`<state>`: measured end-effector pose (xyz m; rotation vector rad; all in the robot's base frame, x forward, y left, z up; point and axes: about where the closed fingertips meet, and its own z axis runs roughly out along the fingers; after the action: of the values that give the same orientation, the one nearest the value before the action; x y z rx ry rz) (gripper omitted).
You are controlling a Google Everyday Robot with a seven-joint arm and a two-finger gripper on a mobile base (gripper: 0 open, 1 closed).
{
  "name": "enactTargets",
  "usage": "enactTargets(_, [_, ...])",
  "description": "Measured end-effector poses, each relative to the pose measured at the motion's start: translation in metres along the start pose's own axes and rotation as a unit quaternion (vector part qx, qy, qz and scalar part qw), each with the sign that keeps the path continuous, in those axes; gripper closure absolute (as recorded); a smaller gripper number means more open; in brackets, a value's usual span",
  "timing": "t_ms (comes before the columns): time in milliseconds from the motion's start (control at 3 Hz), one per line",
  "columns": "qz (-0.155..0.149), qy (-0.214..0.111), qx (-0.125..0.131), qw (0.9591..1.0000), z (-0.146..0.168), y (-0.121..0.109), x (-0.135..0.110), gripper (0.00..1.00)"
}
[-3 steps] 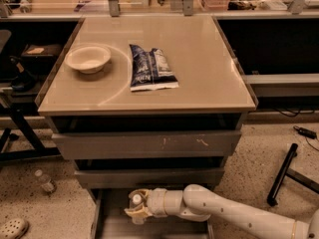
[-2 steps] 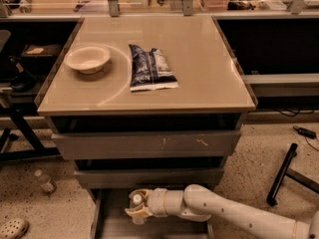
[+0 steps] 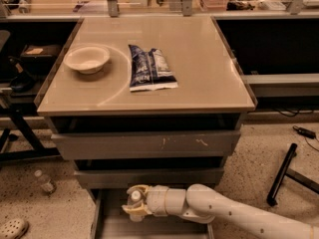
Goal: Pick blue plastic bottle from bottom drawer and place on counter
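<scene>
The bottom drawer (image 3: 107,225) is pulled open at the foot of the grey cabinet. Inside it stands the blue plastic bottle (image 3: 134,201), small and clear with a white cap. My gripper (image 3: 135,202) reaches in from the right on a white arm, and its yellowish fingers (image 3: 138,188) sit on either side of the bottle, closed against it. The bottle's base shows below the fingers. Above the drawers, the beige counter (image 3: 199,68) caps the cabinet.
A cream bowl (image 3: 86,59) and a dark-blue printed pouch (image 3: 149,68) lie on the counter. The two upper grey drawers (image 3: 144,144) stick out slightly. On the floor are a loose clear bottle (image 3: 45,181) at left, a sandal (image 3: 12,228), and a black bar (image 3: 281,173) at right.
</scene>
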<state>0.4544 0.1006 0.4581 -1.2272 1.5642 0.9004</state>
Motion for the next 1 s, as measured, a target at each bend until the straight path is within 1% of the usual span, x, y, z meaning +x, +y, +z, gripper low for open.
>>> enactTargets(333, [-0.013, -0.001, 0.017, 0.9998, -0.020, 0.008, -0.036, 1.00])
enactTargets(667, [-0.040, 0.010, 0.023, 0.9989, -0.038, 0.012, -0.074, 1.00])
enactTargets(1000, [-0.040, 0.011, 0.022, 0.9989, -0.038, 0.013, -0.076, 1.00])
